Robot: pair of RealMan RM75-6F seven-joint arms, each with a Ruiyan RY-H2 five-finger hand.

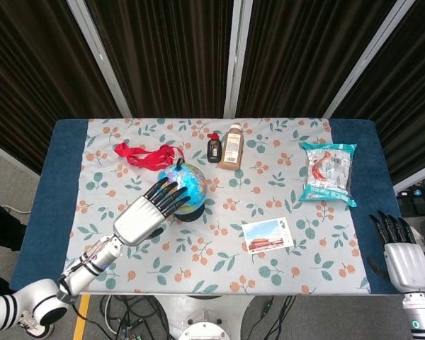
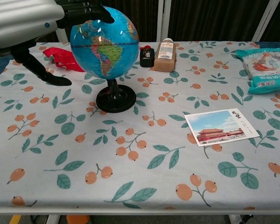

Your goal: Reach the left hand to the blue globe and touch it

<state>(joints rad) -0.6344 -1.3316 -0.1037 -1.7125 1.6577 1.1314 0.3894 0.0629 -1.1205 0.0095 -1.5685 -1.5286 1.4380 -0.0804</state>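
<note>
The blue globe (image 2: 105, 43) stands on its black base (image 2: 115, 100) left of the table's middle; in the head view the globe (image 1: 190, 180) is partly covered by my left hand. My left hand (image 1: 147, 212) is silver with black fingers, and its spread fingertips (image 2: 91, 11) rest on the globe's top left side, holding nothing. The globe leans slightly to the left on its stand. My right hand (image 1: 401, 252) hangs off the table's right front corner, fingers apart and empty.
A red ribbon (image 1: 143, 156) lies behind the globe on the left. A small black item (image 2: 146, 55) and a brown bottle (image 2: 165, 54) stand behind it. A postcard (image 2: 221, 126) lies at the front right, a snack bag (image 2: 265, 62) at the far right.
</note>
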